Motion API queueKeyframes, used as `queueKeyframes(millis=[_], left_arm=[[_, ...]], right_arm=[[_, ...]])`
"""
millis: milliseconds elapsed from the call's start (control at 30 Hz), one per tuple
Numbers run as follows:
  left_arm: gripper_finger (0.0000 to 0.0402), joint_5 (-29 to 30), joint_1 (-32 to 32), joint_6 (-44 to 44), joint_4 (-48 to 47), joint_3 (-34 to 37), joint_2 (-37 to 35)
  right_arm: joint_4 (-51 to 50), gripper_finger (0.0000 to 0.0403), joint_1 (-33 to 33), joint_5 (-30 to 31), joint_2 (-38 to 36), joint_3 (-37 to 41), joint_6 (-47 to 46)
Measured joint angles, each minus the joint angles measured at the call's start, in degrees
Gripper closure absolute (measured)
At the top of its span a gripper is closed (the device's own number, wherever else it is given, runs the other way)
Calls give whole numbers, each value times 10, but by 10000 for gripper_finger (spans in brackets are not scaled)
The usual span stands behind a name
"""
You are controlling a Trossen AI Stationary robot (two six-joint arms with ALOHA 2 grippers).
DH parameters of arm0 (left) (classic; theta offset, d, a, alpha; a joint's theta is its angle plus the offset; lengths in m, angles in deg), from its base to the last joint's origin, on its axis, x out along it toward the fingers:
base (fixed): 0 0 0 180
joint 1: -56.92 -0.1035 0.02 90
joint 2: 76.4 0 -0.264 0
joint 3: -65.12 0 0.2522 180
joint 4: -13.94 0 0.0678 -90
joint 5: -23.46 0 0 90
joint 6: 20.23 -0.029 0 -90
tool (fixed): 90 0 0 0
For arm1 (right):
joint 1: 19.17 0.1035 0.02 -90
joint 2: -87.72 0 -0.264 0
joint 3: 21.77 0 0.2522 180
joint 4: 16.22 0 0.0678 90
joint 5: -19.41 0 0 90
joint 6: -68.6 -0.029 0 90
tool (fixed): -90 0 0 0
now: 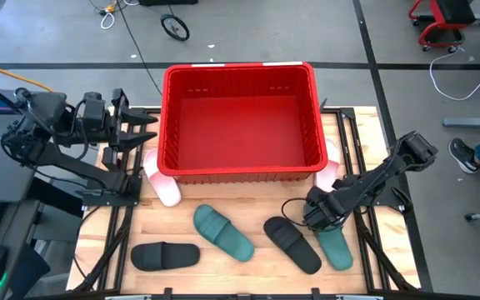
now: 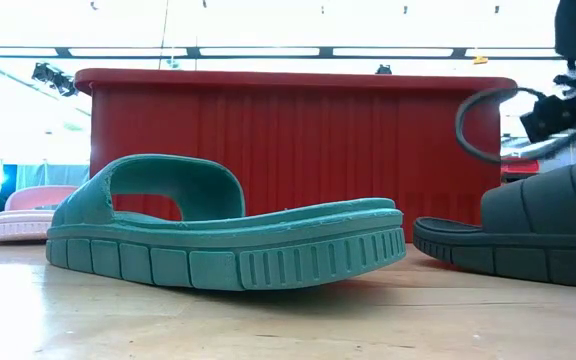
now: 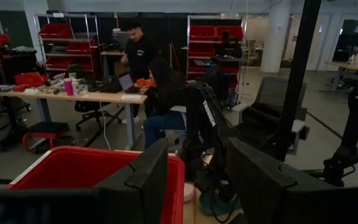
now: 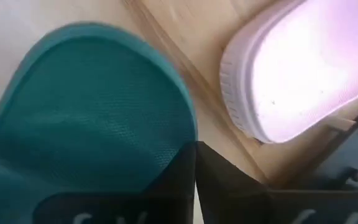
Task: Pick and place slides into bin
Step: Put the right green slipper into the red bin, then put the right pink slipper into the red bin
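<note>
Right hand (image 1: 322, 218) hovers low over the teal slide (image 1: 336, 247) at lower right of the high view, its grip impossible to judge; it should clamp the strap squarely before lifting toward the red bin (image 1: 242, 171) at centre

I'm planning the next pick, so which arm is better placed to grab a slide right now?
Right. Its gripper is low, right over the teal slide at the table's front right, while the left gripper waits raised beside the bin.
</note>
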Motion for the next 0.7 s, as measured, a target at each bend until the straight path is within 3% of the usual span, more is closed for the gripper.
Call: queueKeyframes(millis=[200, 467, 700], left_arm=[[230, 0, 0, 0, -1, 0, -1], [230, 0, 0, 0, -1, 0, -1], [230, 0, 0, 15, -3, 0, -1]], right_arm=[[0, 397, 7, -36, -57, -73, -1], [-21, 400, 38, -3, -134, -191, -1], [-78, 377, 42, 21, -138, -169, 74]])
